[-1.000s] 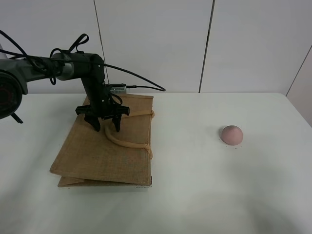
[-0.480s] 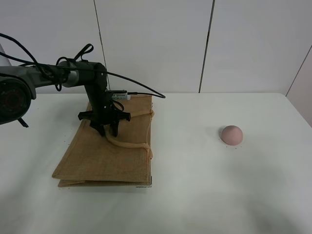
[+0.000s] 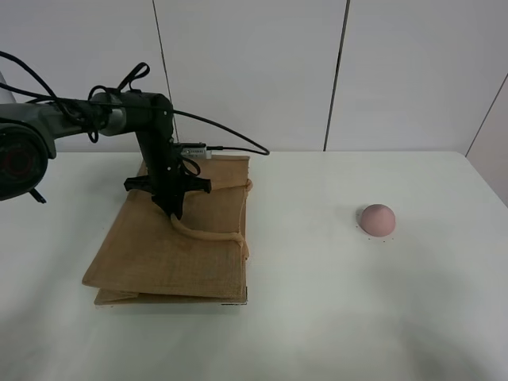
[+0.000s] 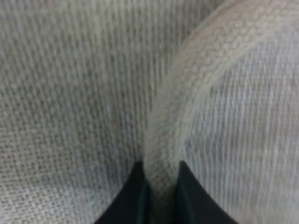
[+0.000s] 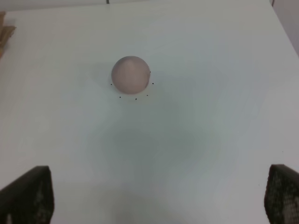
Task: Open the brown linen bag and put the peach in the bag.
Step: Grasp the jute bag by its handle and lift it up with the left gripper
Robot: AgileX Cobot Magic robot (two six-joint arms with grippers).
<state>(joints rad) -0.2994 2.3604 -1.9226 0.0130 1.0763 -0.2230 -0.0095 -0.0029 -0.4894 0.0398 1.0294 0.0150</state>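
The brown linen bag (image 3: 171, 246) lies flat on the white table at the left, its light-beige handles (image 3: 208, 233) looping over its top face. My left gripper (image 3: 174, 211) presses down on the bag and is shut on a handle (image 4: 187, 93); the black fingertips (image 4: 138, 196) pinch the woven cord from both sides. The peach (image 3: 378, 219) sits on the table at the right, far from the bag. It also shows in the right wrist view (image 5: 131, 74), ahead of my right gripper (image 5: 159, 198), which is open and empty above the table.
The white table (image 3: 317, 302) runs to the wall panels behind. A black cable (image 3: 230, 136) trails from the left arm over the bag's far edge. A corner of the bag (image 5: 5, 35) shows at the edge of the right wrist view.
My left gripper has closed from wide open to pinched on the bag's handle. The peach has not moved.
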